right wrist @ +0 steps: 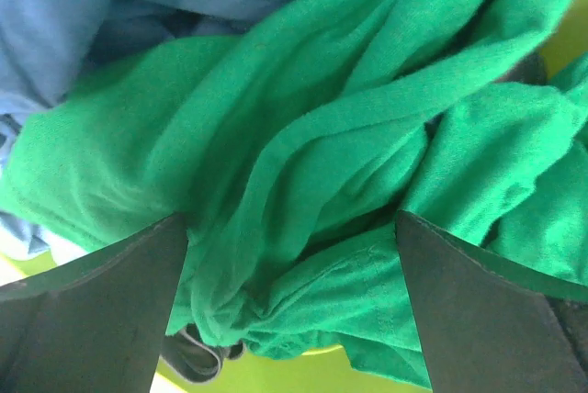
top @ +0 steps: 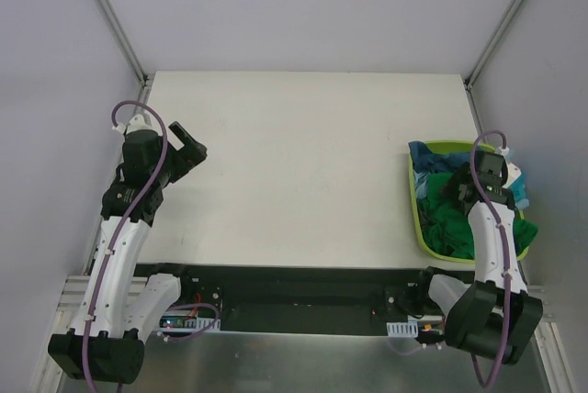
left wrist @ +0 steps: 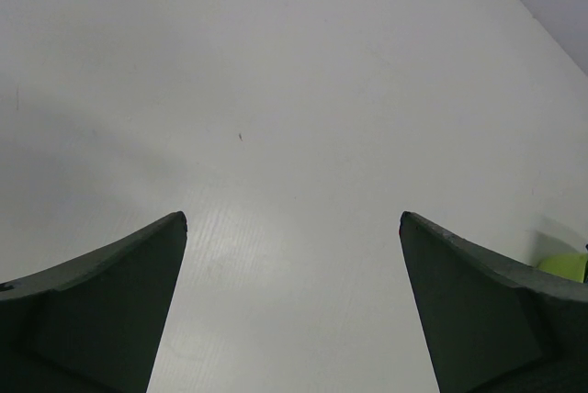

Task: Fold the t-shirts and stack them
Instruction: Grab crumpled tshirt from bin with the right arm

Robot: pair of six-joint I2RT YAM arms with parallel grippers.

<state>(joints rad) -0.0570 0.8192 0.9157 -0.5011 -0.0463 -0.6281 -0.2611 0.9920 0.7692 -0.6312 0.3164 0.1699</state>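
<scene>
The t-shirts lie crumpled in a lime-green basket (top: 418, 220) at the table's right edge. A bright green one (top: 448, 220) is on top, a dark teal-blue one (top: 428, 155) lies at the far end, and a light turquoise one (top: 522, 187) hangs at the right rim. My right gripper (right wrist: 289, 218) is open and low over the pile. Folds of the green t-shirt (right wrist: 303, 154) bulge between its fingers (right wrist: 92, 320), and blue cloth (right wrist: 83, 7) shows beyond. My left gripper (left wrist: 292, 218) is open above bare table at the left, with nothing between its fingers.
The white table (top: 303, 163) stretches between the two arms, with walls and frame posts at its far corners. The basket floor (right wrist: 303, 373) shows under the green cloth, beside a dark grey fold (right wrist: 188, 364). A sliver of the basket (left wrist: 562, 266) shows in the left wrist view.
</scene>
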